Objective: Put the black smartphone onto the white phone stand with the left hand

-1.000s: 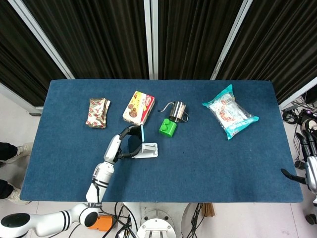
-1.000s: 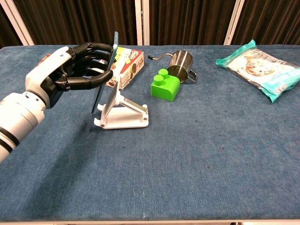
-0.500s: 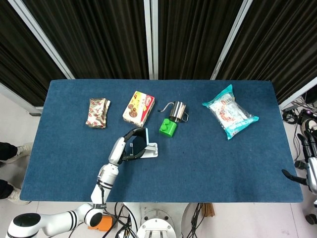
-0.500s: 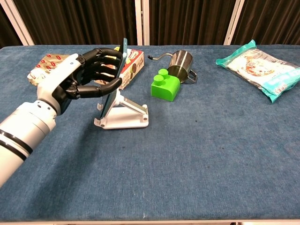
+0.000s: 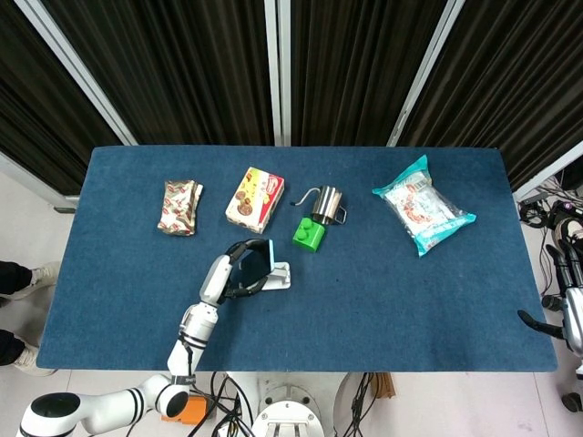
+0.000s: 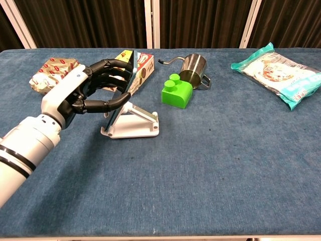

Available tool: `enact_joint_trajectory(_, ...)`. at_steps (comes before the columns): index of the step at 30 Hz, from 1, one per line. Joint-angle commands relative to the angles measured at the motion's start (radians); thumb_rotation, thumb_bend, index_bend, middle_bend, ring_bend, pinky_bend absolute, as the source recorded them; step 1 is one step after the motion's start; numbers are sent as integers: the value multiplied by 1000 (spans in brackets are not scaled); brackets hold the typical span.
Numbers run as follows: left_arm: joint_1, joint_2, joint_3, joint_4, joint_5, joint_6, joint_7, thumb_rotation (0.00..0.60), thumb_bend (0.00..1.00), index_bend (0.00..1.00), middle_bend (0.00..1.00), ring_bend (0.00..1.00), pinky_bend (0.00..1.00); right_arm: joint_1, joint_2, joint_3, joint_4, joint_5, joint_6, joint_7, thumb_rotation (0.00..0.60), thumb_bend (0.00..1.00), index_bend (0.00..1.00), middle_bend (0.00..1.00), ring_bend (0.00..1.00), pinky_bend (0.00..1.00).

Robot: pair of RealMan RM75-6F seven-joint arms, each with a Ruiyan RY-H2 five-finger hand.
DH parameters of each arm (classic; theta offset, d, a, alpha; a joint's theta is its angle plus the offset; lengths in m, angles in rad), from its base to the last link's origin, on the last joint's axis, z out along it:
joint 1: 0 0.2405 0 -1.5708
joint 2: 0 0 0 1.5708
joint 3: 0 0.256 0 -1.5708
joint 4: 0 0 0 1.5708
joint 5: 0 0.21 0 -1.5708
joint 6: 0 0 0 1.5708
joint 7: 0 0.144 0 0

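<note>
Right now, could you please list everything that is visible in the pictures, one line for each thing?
table: one, blue cloth top, fills much of both views.
smartphone: one, black, tilted against the phone stand, held by the left robot hand.
phone stand: one, white, near the table's front left.
snack box: one, white and red, behind the stand.
wrapped snack pack: one, red and tan, far left.
block: one, green, centre.
steel pitcher: one, silver, just behind the block.
snack bag: one, teal and white, far right.
left robot hand: one, black fingers, white arm.
right robot hand: barely visible at the head view's right edge.
</note>
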Motion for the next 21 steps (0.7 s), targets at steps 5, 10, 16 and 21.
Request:
enact_joint_trajectory(5, -2, -1, 6, 3, 2, -8, 7, 600, 155, 297, 338, 196, 127, -1, 0, 0, 1, 0, 0, 2, 600, 153, 0, 27, 0, 68)
enact_joint_trajectory(10, -5, 8, 15, 2, 14, -11, 17, 600, 131, 175, 219, 99, 79, -2, -1, 2, 2, 2, 2, 2, 600, 152, 0, 28, 0, 68)
enact_joint_trajectory(16, -12, 38, 33, -19, 25, -32, 56, 600, 98, 4, 20, 0, 4, -1, -4, 3, 5, 2, 1, 3, 600, 153, 0, 28, 0, 68)
enact_joint_trajectory(21, -14, 127, 46, -116, 18, -69, 150, 600, 77, 0, 0, 0, 0, -2, -3, 4, 5, 1, 4, 4, 600, 152, 0, 28, 0, 68)
